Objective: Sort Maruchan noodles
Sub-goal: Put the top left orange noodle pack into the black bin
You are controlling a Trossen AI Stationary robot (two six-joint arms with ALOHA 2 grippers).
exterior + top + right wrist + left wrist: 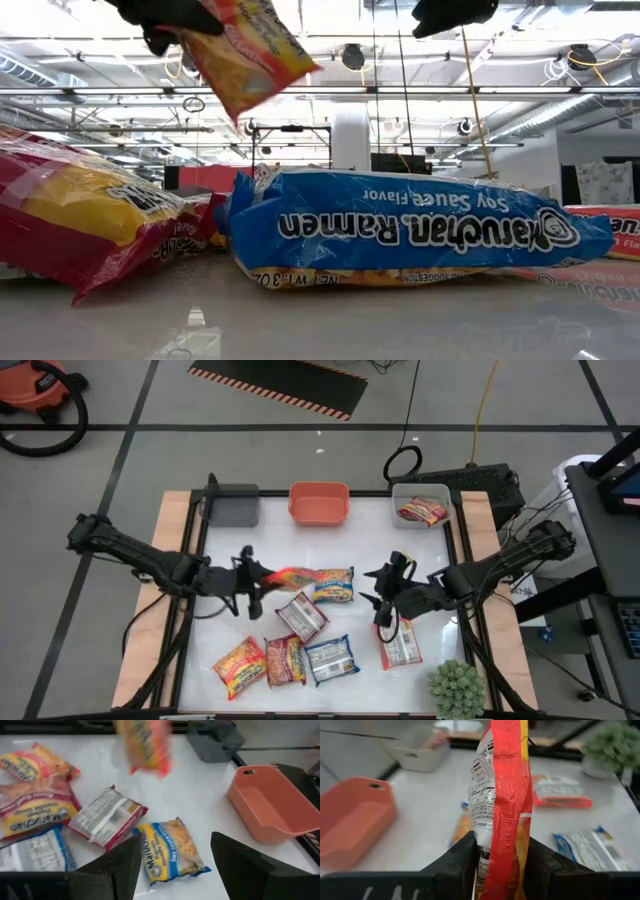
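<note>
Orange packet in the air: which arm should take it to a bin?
Left. The left gripper is already shut on the orange packet, lifted off the table. The right gripper is open and empty, near the blue packet; a handover would probably only add risk.

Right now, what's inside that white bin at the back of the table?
The white bin holds one red-and-yellow noodle packet, lying flat. Anything beneath it is covered. The orange bin beside it looks empty.
</note>
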